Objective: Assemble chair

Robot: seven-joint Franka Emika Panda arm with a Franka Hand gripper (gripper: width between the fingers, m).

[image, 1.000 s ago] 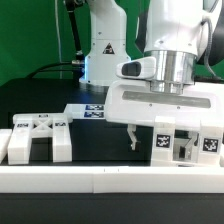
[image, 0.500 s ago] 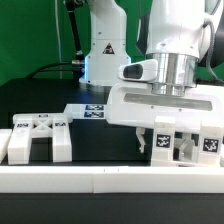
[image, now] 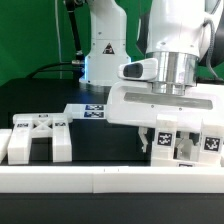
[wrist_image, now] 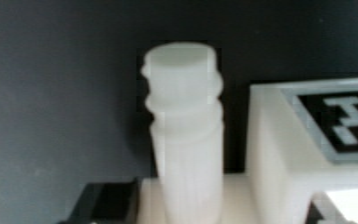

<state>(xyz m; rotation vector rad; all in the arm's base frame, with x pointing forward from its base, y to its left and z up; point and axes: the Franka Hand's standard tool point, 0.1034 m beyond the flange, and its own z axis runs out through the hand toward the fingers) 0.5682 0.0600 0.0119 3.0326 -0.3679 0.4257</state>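
Observation:
The chair lies as loose white tagged parts. In the wrist view a white ribbed leg (wrist_image: 183,120) stands on end beside a tagged white block (wrist_image: 322,128). My gripper (wrist_image: 220,205) has its dark fingers (wrist_image: 114,203) closed in against the foot of that leg. In the exterior view my gripper (image: 160,146) is down among the tagged blocks (image: 208,146) on that view's right. One thin finger (image: 148,143) shows beside them and the other is hidden. More chair parts (image: 35,137) sit on the exterior view's left.
The marker board (image: 88,110) lies on the black table behind the parts. A white rail (image: 110,177) runs along the front edge. The arm's white base (image: 104,50) and a black cable stand behind, before a green backdrop.
The visible finger has slid toward the exterior view's right, up against the tagged parts, as the jaws narrowed from wide open. The arm itself has stayed put.

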